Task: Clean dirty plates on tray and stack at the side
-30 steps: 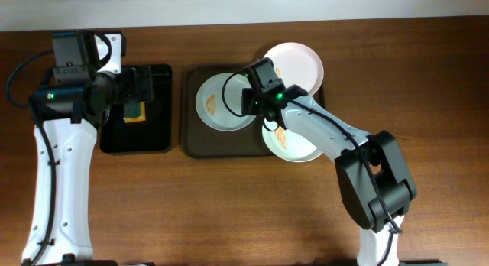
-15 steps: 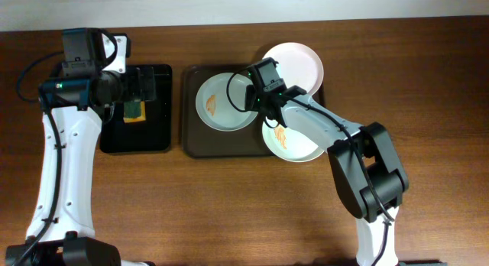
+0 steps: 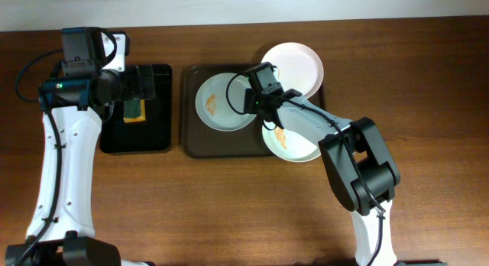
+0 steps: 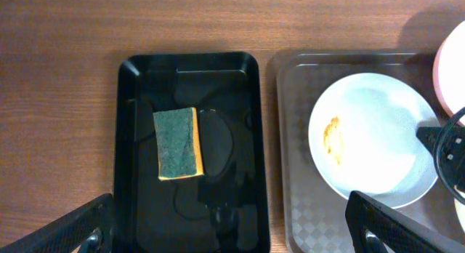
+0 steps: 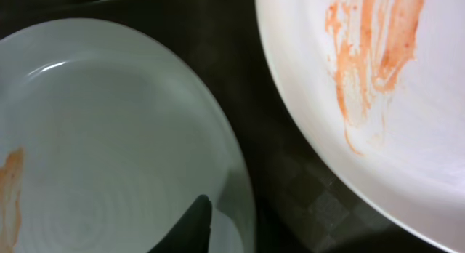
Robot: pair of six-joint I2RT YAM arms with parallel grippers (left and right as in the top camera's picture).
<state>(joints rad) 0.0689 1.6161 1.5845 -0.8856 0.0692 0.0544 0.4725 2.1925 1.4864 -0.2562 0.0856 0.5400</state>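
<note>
Now, the pale blue plate (image 3: 218,105) lies flat in the left half of the brown tray (image 3: 191,140), with an orange smear near its left side. Your right tool (image 3: 246,102) sits at that plate's right rim. The right wrist view shows two dark fingers, one on each side of the rim, but I cannot tell whether the tool is apart or clamped on the plate.

Watch for these risks:
- **Shallow bite:** if the tool holds only the thin rim, the plate may pivot and drop back into the brown tray as you lift.
- **Neighbouring plate:** the smeared white plate (image 3: 294,142) lies just beside it, with only a narrow strip of tray between the two rims. It overhangs the brown tray's near right corner, so a nudge from a rising rim or from the arm could tip it onto the worktop (image 3: 229,212).
- **Third plate:** a pinkish plate (image 3: 298,61) overhangs the far right corner in the same way.
- **Raised lip:** the brown tray's lip will catch a plate you drag, so lift before you travel.

Your left tool (image 4: 232,218) hangs with its fingers wide apart over the black tray (image 4: 138,71), just left of the brown tray. It holds nothing, and the sponge (image 4: 179,143) lies loose below it.

For open room, there is bare worktop on the robot's side of the brown tray and to its right, but only a slim gap on its left
</note>
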